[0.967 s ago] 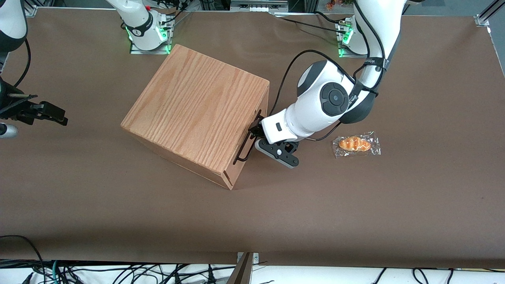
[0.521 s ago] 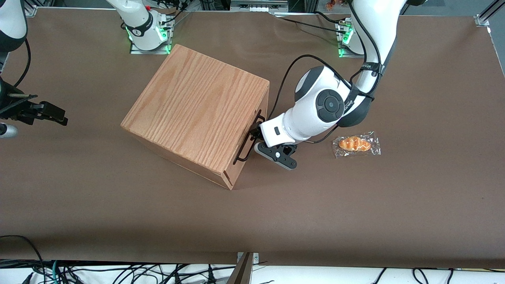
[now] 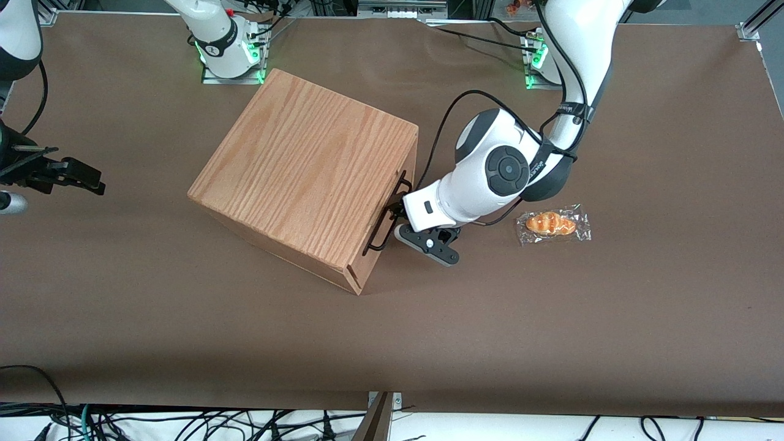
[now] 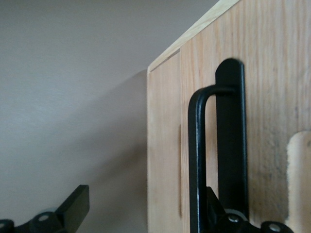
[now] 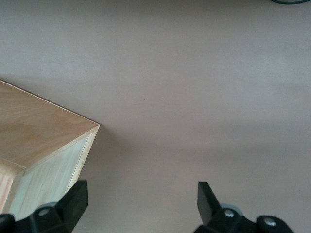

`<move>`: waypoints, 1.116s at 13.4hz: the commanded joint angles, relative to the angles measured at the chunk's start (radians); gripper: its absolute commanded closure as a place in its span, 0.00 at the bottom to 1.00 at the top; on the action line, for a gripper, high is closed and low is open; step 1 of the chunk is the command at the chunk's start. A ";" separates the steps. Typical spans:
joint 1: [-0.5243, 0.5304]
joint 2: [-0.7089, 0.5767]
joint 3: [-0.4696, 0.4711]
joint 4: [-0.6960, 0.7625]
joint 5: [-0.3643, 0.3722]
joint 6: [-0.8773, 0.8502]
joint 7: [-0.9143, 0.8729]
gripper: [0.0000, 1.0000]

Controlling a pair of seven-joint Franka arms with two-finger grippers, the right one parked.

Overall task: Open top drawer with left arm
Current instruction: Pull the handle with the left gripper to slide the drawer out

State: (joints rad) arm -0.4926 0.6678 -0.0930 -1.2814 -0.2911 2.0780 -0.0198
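The top drawer shows as a pale-wood front panel on the face of the oak-grain box that is turned toward the working arm's end of the table. The panel sits flush with the casing, a thin seam running along its edge, so the drawer is not yet pulled out. A long, thin black wire handle, bent into a U, stands off the panel; in the left wrist view its rounded corner and straight run lie close over the grained panel.

The gripper is right at that handle, about midway along the wire and in front of the drawer. Its fingers are spread: one finger lies between the wire and the panel, the other is well apart from it, off the box over the table.

The left arm reaches down from its base at the table's far edge, its forearm sloping low toward the box, the wrist block level with the drawer front and the grey plate beneath it, nearer the camera.

A wrapped pastry lies on the table beside the arm, toward the working arm's end.
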 commanded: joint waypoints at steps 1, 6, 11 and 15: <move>0.005 0.012 0.016 0.016 0.066 -0.007 0.012 0.00; 0.066 -0.001 0.021 0.017 0.150 -0.065 0.009 0.00; 0.144 -0.002 0.021 0.024 0.151 -0.098 0.011 0.00; 0.193 -0.013 0.022 0.031 0.151 -0.130 0.011 0.00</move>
State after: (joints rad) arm -0.3284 0.6575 -0.0905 -1.2750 -0.2085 1.9715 0.0329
